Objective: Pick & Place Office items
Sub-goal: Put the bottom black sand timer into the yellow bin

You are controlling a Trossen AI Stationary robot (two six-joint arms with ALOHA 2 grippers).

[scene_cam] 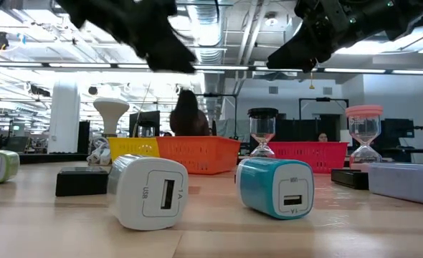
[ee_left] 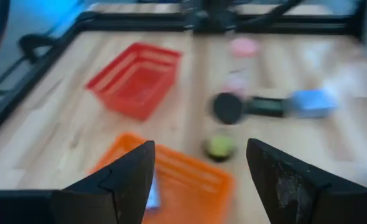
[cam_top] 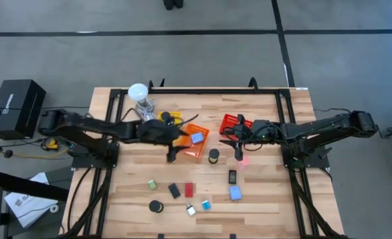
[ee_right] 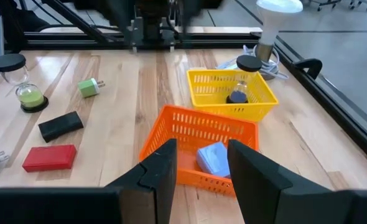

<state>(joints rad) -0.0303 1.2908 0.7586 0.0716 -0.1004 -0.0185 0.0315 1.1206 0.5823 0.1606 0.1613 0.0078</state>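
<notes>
Left gripper (cam_top: 176, 147), jaws apart and empty, hangs over the orange basket (cam_top: 195, 150), which holds a light-blue block (cam_top: 197, 138). Right gripper (cam_top: 236, 141), part open and empty, waits by the red basket (cam_top: 233, 122). Risk: descending fingers could clip the basket rim and shift it.

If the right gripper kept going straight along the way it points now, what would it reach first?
Most likely the orange basket: it lies directly ahead between the open right gripper's fingers, with a light-blue block inside. How far ahead is unclear.
</notes>
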